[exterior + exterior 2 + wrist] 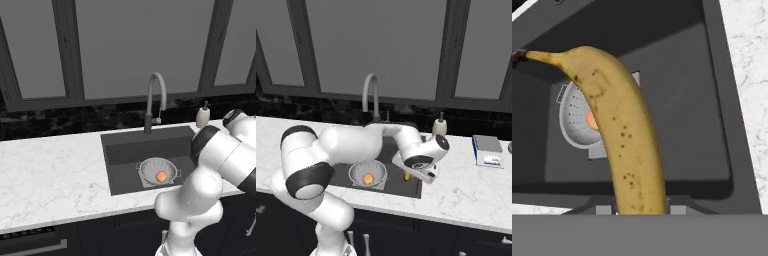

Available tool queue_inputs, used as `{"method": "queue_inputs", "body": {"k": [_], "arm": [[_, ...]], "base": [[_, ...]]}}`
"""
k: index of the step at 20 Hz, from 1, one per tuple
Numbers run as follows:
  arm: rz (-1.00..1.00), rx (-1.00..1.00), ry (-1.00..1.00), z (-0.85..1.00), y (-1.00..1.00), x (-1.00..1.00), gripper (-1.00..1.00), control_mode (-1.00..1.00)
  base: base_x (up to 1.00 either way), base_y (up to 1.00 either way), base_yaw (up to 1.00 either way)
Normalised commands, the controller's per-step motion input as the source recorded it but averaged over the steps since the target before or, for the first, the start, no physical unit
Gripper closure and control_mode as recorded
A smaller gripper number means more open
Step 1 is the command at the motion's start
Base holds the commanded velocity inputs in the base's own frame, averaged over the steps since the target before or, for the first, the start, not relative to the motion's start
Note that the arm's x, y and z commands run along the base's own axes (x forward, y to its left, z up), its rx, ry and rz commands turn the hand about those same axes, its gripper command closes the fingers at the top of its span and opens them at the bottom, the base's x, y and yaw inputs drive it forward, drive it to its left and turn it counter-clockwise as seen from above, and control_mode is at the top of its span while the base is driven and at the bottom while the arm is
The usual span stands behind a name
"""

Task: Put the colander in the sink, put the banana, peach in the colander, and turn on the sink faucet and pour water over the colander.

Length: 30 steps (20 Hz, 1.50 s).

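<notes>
Above the sink (712,125), I see my gripper (639,210) pinching the banana (619,130) at one end, long axis pointing away toward its dark tip.

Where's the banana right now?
The banana is clamped in the pincer, hanging over the right part of the sink, right of the colander, which holds the peach.

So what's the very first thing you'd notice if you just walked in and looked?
The big spotted yellow banana, held up close in the gripper over the dark sink. Next, the small grey colander sitting in the sink with the orange peach inside it. Behind the sink stands the tall curved faucet.
</notes>
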Motion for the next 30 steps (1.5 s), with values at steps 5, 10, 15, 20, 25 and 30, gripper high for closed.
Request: {"method": "queue_inputs", "body": {"k": [5, 10, 15, 20, 25, 30], "arm": [[0.00, 0.00, -0.01, 0.13, 0.57, 0.07, 1.00, -1.00], [0.01, 0.00, 0.00, 0.00, 0.55, 0.07, 1.00, -1.00], [0.01, 0.00, 0.00, -0.02, 0.48, 0.29, 1.00, -1.00], [0.01, 0.00, 0.01, -0.20, 0.31, 0.40, 1.00, -1.00], [0.01, 0.00, 0.02, -0.29, 0.34, 0.17, 1.00, -1.00], [0.01, 0.01, 0.01, -0.13, 0.32, 0.08, 1.00, -1.00]], "base": [[0.00, 0.00, 0.00], [0.00, 0.00, 0.00], [0.00, 0.00, 0.00], [0.00, 0.00, 0.00], [0.00, 0.00, 0.00], [0.00, 0.00, 0.00]]}}
